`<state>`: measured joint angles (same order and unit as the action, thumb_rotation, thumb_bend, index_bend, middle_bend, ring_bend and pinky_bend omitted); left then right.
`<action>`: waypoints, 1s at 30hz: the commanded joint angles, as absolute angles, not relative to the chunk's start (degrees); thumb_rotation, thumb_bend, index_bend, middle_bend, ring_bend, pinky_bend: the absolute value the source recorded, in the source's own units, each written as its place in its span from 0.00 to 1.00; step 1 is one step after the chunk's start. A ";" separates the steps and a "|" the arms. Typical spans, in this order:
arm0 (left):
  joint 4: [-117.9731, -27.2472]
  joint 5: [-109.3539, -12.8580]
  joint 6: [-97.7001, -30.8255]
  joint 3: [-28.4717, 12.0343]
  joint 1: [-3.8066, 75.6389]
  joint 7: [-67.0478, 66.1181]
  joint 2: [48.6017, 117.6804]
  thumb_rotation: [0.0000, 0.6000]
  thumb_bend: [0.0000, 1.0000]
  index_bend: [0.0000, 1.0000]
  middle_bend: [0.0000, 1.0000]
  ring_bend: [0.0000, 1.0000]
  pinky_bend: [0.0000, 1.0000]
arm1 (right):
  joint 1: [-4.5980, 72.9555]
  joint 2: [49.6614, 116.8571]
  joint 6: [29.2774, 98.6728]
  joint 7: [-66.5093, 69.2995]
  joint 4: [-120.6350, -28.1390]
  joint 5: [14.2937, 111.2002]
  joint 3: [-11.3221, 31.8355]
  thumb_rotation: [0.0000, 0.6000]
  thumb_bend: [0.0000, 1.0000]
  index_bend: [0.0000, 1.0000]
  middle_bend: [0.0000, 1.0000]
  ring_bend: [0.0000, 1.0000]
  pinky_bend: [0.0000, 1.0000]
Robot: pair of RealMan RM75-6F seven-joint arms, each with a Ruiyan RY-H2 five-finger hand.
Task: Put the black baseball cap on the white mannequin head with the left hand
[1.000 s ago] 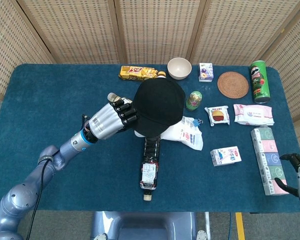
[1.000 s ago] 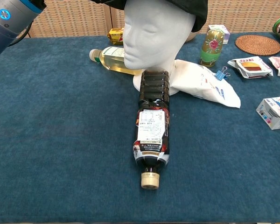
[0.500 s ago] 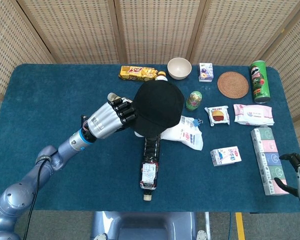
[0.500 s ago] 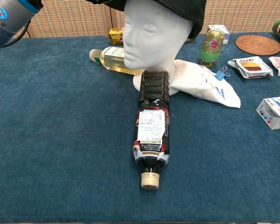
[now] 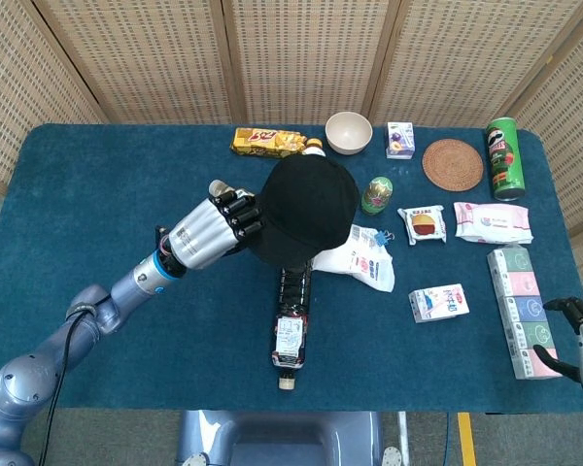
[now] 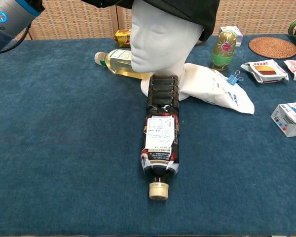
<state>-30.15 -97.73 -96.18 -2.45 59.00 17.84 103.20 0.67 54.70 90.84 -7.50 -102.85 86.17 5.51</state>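
left hand (image 5: 214, 233) fingers grasping black cap (image 5: 306, 206) on mannequin head (image 6: 160, 37) | right hand (image 5: 575, 335) released

A dark bottle (image 6: 159, 140) lies on its side on the blue table (image 5: 97, 194), its cap toward the near edge. A bottle of yellow drink (image 6: 116, 62) lies further back. A white bag (image 6: 214, 88) lies flat with a blue clip (image 6: 234, 77) just beside it. A small green can (image 6: 224, 49) stands up behind the bag. At the back of the table sit a yellow snack pack (image 5: 268, 142), a white bowl (image 5: 349, 132), a little purple and white box (image 5: 400, 140), a round woven mat (image 5: 453, 164) and a tall green tube (image 5: 502, 156). A small milk carton (image 5: 438, 303) lies on the right.
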 commanded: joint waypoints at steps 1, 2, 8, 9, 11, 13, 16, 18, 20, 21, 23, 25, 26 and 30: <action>-31.31 -97.50 -95.64 -2.70 58.78 17.26 102.62 1.00 0.36 0.64 0.50 0.38 0.60 | 0.71 54.74 90.81 -7.44 -102.81 86.17 5.54 1.00 0.15 0.38 0.40 0.44 0.45; -32.09 -97.43 -95.46 -2.81 58.71 17.01 102.28 1.00 0.36 0.62 0.49 0.37 0.59 | 0.74 54.76 90.80 -7.39 -102.76 86.19 5.56 1.00 0.15 0.38 0.40 0.44 0.45; -35.90 -97.30 -95.16 -3.30 58.06 14.97 100.47 1.00 0.35 0.53 0.43 0.33 0.57 | 0.90 54.80 90.59 -7.22 -102.62 86.23 5.59 1.00 0.15 0.38 0.40 0.44 0.45; -36.57 -97.25 -94.98 -3.34 57.92 14.65 100.19 1.00 0.34 0.51 0.42 0.32 0.57 | 0.94 54.81 90.56 -7.22 -102.62 86.25 5.60 1.00 0.15 0.38 0.40 0.44 0.45; -38.27 -97.14 -94.53 -3.51 57.66 13.73 99.48 1.00 0.33 0.49 0.41 0.30 0.56 | 0.99 54.85 90.56 -7.20 -102.60 86.35 5.62 1.00 0.15 0.38 0.40 0.44 0.45; -39.78 -97.12 -94.00 -3.59 57.49 12.81 98.78 1.00 0.33 0.45 0.38 0.28 0.55 | 1.00 54.84 90.59 -7.20 -102.65 86.39 5.63 1.00 0.15 0.38 0.40 0.44 0.45; -41.97 -97.12 -93.31 -3.74 57.21 11.50 97.72 1.00 0.31 0.40 0.35 0.25 0.53 | 0.96 54.80 90.65 -7.23 -102.74 86.42 5.60 1.00 0.15 0.38 0.40 0.44 0.45; -43.97 -96.77 -92.22 -3.86 56.83 10.40 96.84 1.00 0.29 0.36 0.32 0.23 0.51 | 0.88 54.75 90.79 -7.21 -102.78 86.41 5.61 1.00 0.15 0.38 0.41 0.44 0.45; -46.13 -96.69 -91.66 -4.05 56.56 9.28 95.87 1.00 0.27 0.33 0.29 0.21 0.50 | 0.86 54.69 90.84 -7.22 -102.82 86.40 5.63 1.00 0.15 0.38 0.41 0.44 0.45; -47.01 -96.67 -91.35 -4.10 56.45 8.81 95.44 1.00 0.26 0.31 0.28 0.20 0.49 | 0.87 54.67 90.84 -7.20 -102.83 86.40 5.64 1.00 0.15 0.38 0.41 0.44 0.45; -49.15 -96.58 -90.66 -4.26 56.13 7.40 94.32 1.00 0.24 0.28 0.26 0.18 0.48 | 0.94 54.66 90.84 -7.18 -102.84 86.49 5.69 1.00 0.15 0.38 0.41 0.44 0.45; -50.47 -96.52 -90.20 -4.32 55.94 6.69 93.62 1.00 0.23 0.25 0.24 0.16 0.46 | 0.97 54.67 90.83 -7.16 -102.83 86.50 5.71 1.00 0.15 0.38 0.41 0.44 0.45; -51.53 -96.49 -89.86 -4.35 55.78 6.20 93.02 1.00 0.23 0.24 0.23 0.15 0.46 | 0.99 54.67 90.81 -7.13 -102.83 86.51 5.72 1.00 0.15 0.38 0.41 0.44 0.45; -58.01 -95.59 -88.11 -4.24 54.11 3.87 89.17 1.00 0.21 0.19 0.19 0.11 0.44 | 1.22 54.64 90.47 -6.93 -102.71 86.37 5.82 1.00 0.15 0.38 0.41 0.44 0.45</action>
<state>-54.57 -96.20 -89.36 -4.26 55.22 5.40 91.51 1.21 54.64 90.46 -6.94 -102.71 86.38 5.81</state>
